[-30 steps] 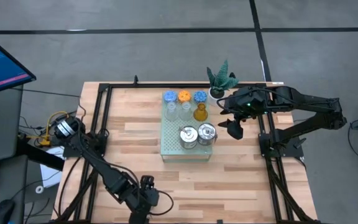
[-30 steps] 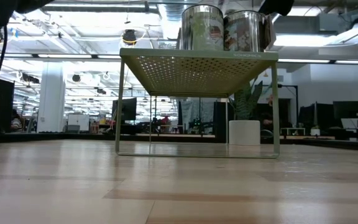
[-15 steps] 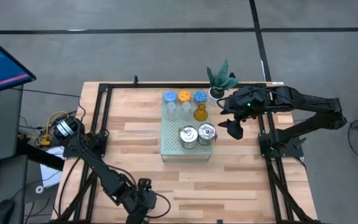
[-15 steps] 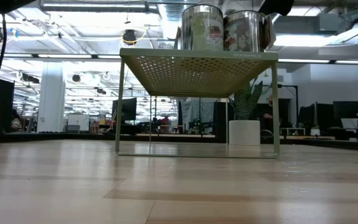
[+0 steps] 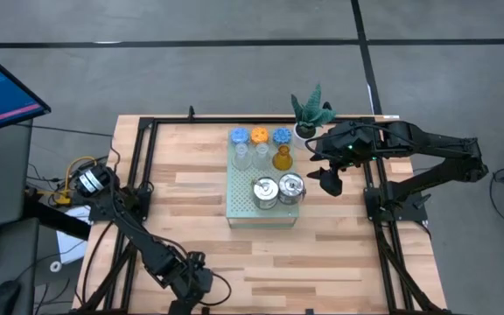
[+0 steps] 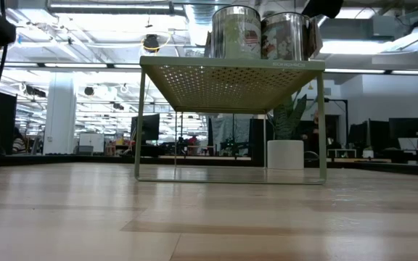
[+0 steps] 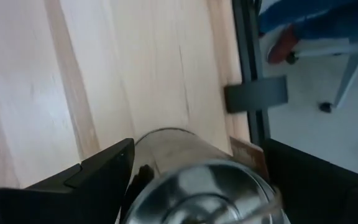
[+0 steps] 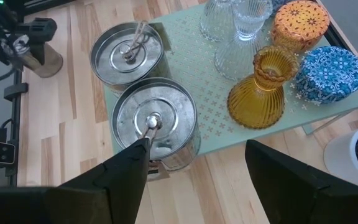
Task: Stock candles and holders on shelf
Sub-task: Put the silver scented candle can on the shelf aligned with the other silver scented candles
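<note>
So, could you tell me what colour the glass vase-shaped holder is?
Amber, clearest in the right wrist view.

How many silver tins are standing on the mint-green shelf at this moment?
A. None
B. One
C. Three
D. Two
D. The high view shows two silver tins side by side on the shelf; a third tin sits between the left gripper's fingers at the near edge of the table, not yet on the shelf.
</note>
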You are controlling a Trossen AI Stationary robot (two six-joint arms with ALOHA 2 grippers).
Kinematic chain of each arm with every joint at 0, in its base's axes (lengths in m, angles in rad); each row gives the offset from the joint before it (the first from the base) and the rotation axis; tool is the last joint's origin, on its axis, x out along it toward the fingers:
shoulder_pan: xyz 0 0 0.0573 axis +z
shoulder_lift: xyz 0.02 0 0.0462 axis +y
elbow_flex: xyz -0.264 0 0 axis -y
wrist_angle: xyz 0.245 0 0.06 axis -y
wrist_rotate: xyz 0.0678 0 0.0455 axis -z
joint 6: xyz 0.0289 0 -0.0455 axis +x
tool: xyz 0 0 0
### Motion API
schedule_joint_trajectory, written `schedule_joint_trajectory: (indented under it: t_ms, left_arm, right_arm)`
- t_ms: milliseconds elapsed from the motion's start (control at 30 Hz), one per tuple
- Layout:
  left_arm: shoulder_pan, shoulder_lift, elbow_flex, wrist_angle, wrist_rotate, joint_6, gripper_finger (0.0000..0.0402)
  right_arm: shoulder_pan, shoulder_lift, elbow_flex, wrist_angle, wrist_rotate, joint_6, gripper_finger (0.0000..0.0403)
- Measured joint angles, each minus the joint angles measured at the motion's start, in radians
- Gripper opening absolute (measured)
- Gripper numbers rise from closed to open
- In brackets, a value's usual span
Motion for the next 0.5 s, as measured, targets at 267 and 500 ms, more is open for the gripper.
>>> schedule_joint_trajectory:
  t_ms: [267,500]
  left_arm:
    - [0.001,0.0,-0.066,-0.02,0.128,-0.013,0.0346]
    - [0.001,-0.001,-0.092,-0.101,0.242,-0.074,0.0327]
  right_arm:
    - [0.0,0.0,0.0,0.0,0.0,0.0,0.0256]
    - [0.0,0.0,0.0,0.0,0.0,0.0,0.0256]
